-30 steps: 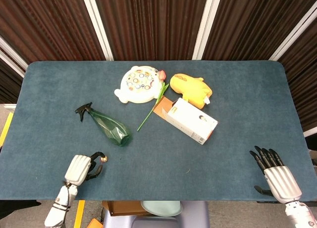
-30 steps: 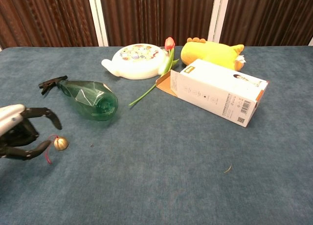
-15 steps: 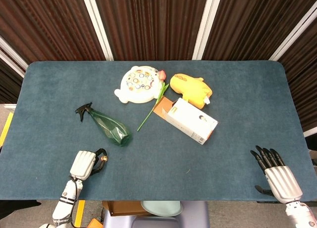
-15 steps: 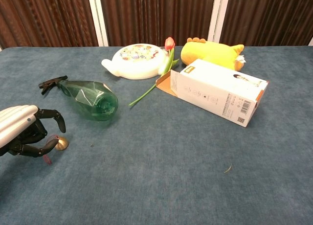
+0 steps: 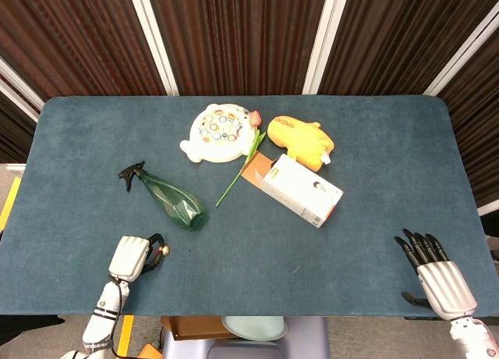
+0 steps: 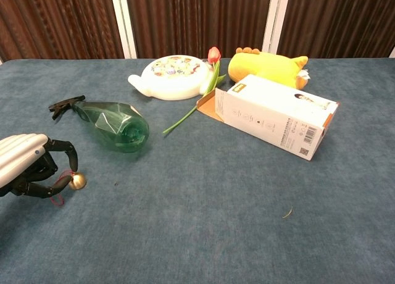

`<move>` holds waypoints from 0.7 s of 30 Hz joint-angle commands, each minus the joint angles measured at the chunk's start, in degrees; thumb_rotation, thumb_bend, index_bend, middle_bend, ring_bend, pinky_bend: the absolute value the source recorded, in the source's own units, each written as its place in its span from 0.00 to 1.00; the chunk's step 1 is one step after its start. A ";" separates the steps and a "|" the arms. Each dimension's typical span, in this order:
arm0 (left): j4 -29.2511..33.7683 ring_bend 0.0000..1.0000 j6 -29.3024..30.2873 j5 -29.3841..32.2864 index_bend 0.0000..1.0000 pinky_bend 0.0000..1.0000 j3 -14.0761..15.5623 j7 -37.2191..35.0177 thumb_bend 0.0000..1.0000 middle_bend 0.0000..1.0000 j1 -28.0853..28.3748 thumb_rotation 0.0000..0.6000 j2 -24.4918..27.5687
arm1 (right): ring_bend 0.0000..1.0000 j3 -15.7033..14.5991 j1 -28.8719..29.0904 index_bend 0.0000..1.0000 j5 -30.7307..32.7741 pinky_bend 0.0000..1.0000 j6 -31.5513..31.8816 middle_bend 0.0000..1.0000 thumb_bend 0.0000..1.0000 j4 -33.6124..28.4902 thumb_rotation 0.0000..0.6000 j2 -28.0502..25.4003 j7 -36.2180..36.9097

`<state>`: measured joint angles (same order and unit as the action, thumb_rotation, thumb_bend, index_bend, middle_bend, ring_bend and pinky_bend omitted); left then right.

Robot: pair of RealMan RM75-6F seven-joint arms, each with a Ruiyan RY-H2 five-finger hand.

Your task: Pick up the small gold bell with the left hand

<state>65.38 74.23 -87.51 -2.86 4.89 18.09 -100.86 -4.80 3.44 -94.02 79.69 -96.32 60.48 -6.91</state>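
Blue carpeted tabletop (image 5: 374, 140): small gold bell (image 6: 77, 181) near its front-left corner, red cord pinched by curled left hand (image 6: 28, 167). Green plastic spray bottle (image 6: 111, 125) lies just behind. Right hand (image 5: 437, 273) spread, front-right edge.

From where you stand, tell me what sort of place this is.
Probably a robot test or data-collection setup, not a home. A table covered in blue carpet-like cloth stands before dark ribbed wall panels, and unrelated props lie scattered on it: a green spray bottle, a yellow plush toy and a white carton.
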 commanded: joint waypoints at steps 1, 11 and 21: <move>-0.09 1.00 -0.13 0.17 0.53 1.00 0.03 -0.02 0.42 1.00 0.12 1.00 -0.03 | 0.00 0.02 -0.02 0.00 0.02 0.00 0.07 0.00 0.24 0.00 1.00 -0.01 0.02; -0.27 1.00 -0.54 0.89 0.56 1.00 0.03 0.10 0.42 1.00 0.63 1.00 -0.27 | 0.00 0.09 -0.06 0.00 0.17 0.00 0.14 0.00 0.24 0.02 1.00 -0.02 0.00; -0.22 1.00 -0.72 1.57 0.58 1.00 0.15 0.47 0.42 1.00 0.80 1.00 -0.14 | 0.00 0.10 -0.07 0.00 0.15 0.00 0.23 0.00 0.24 -0.02 1.00 -0.07 0.06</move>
<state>65.17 73.51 -85.95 -2.72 5.35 18.89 -101.00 -4.70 3.37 -93.87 79.92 -96.34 60.41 -6.85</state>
